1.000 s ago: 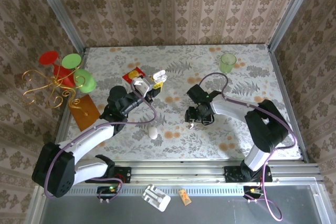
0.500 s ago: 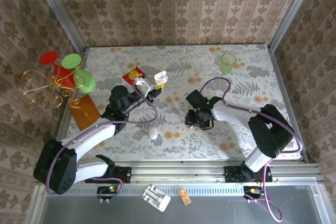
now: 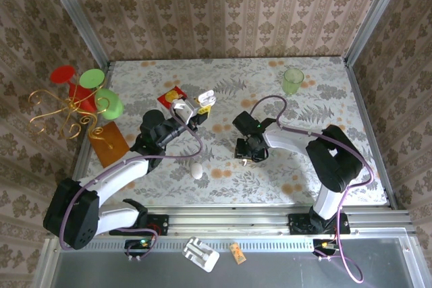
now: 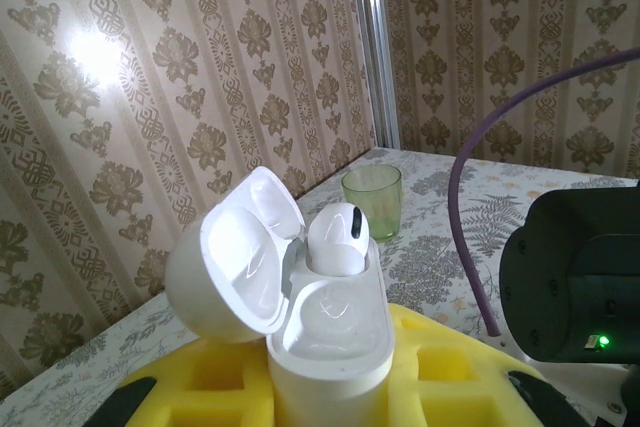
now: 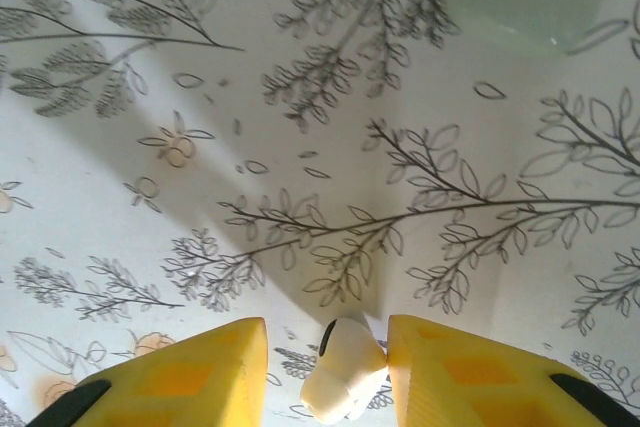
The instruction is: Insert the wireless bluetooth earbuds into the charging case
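On the table, between the right gripper's pads: the loose earbud [image 5: 343, 384] lay with its long axis slanted across the gap.
Right gripper [image 5: 327, 347]: low over the floral table [image 5: 150, 67], jaws narrow about the earbud. One pad touched it and a sliver of gap showed at the other, so I judged it not yet a firm hold.
Left gripper [image 4: 330, 392]: clamped on the charging case [image 4: 330, 342], which was held upright with its lid swung open.
Seated earbud [image 4: 337, 237]: stood in the far socket; the near socket looked empty.
Bearing: in the top view the case lay left of the right gripper and farther from the bases, near but apart.
Nearer arm: the right; its carry would run leftward.
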